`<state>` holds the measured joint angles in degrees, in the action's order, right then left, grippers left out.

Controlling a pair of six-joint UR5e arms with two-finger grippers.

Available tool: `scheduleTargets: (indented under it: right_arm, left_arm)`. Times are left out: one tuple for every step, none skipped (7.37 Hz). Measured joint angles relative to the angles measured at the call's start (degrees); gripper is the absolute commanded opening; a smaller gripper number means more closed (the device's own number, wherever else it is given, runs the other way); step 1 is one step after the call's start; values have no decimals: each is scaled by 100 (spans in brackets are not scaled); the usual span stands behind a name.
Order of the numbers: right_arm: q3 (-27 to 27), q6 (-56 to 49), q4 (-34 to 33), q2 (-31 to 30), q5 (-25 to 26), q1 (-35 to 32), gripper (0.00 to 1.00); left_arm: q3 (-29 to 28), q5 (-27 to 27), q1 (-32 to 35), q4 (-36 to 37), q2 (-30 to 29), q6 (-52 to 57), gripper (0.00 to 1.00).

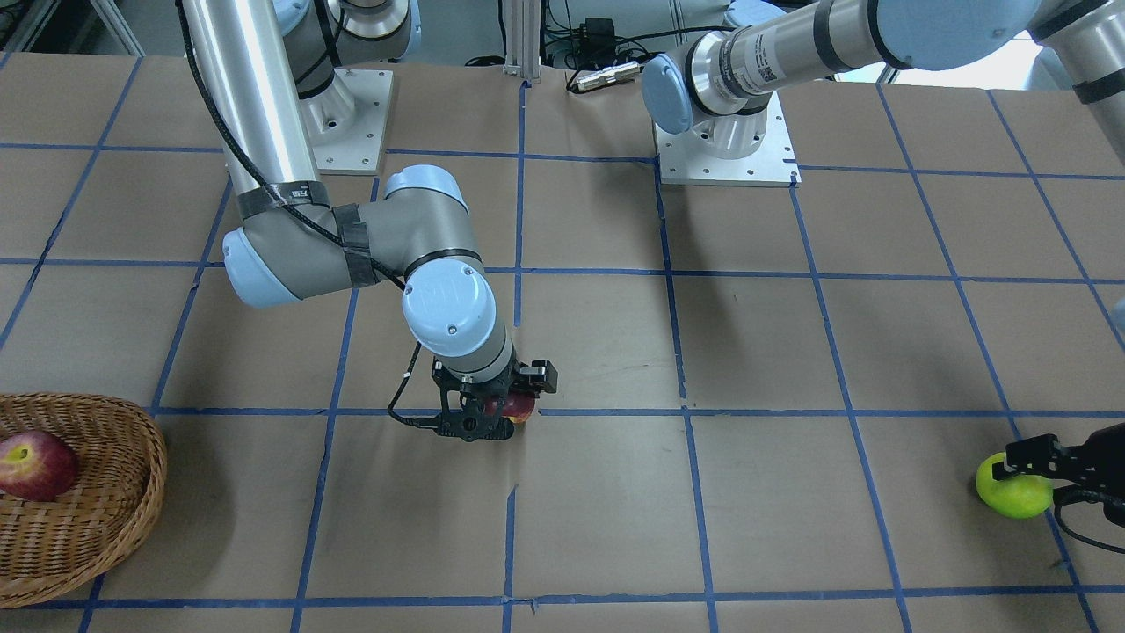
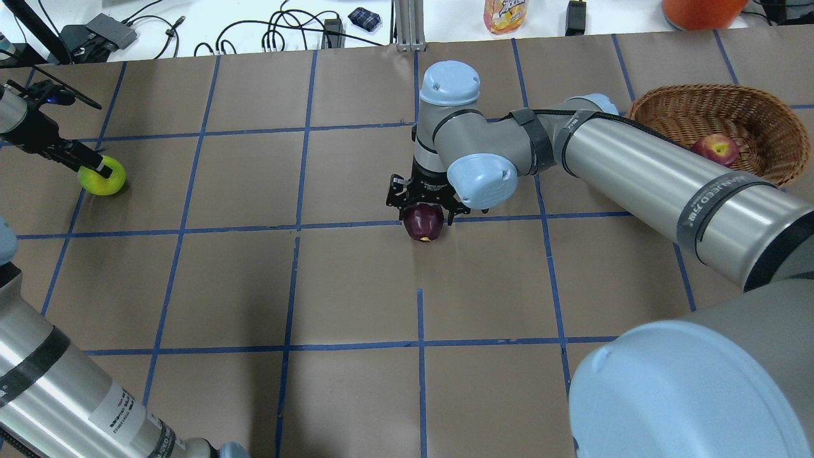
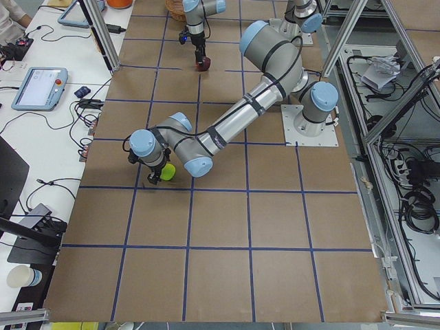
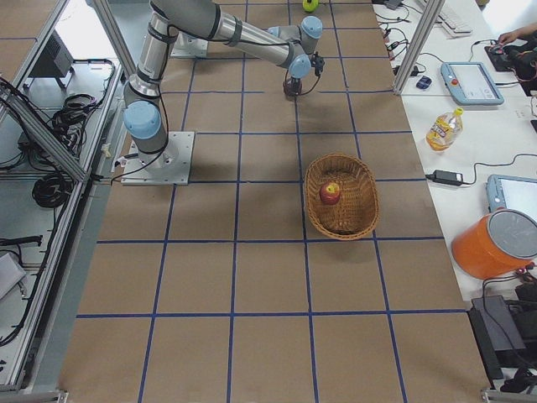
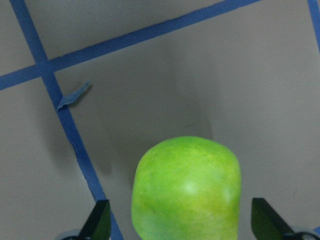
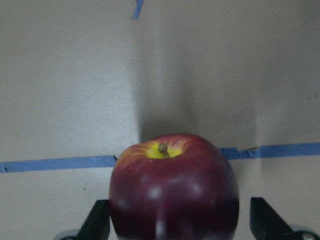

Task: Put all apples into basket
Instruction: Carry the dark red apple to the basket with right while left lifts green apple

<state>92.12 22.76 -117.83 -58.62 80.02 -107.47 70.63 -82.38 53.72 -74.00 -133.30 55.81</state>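
The dark maroon apple (image 2: 423, 224) sits on the table near the middle, on a blue tape line. My right gripper (image 2: 424, 211) is open and straddles it from above; in the right wrist view the apple (image 6: 172, 187) lies between the fingers (image 6: 100, 220) with a gap only on the right side. The yellow-green apple (image 2: 102, 179) sits at the far left of the table. My left gripper (image 2: 94, 168) is open around it, with the fingers clear of the apple (image 5: 186, 190). The red apple (image 2: 715, 149) lies in the wicker basket (image 2: 712, 102) at the far right.
The table is brown paper with a blue tape grid. The arms' base plates (image 1: 725, 154) stand at the robot's edge. A drink bottle (image 2: 505, 14), cables and an orange bucket (image 2: 703, 9) lie on the white bench beyond the far edge.
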Motion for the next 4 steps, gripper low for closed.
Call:
scheduleTargets:
  right_arm:
    - [-3, 1, -63, 2, -4, -2, 0]
    - [-24, -4, -116, -5, 15, 2, 0]
    - [-68, -18, -137, -38, 48, 33, 0]
    - [-149, -50, -97, -147, 77, 151, 0]
  left_arm:
    - [-5, 14, 6, -5, -67, -32, 52]
    - [-11, 29, 17, -28, -78, -114, 21]
    - [-25, 38, 34, -102, -32, -200, 7]
    - [-54, 25, 64, -281, 76, -290, 5]
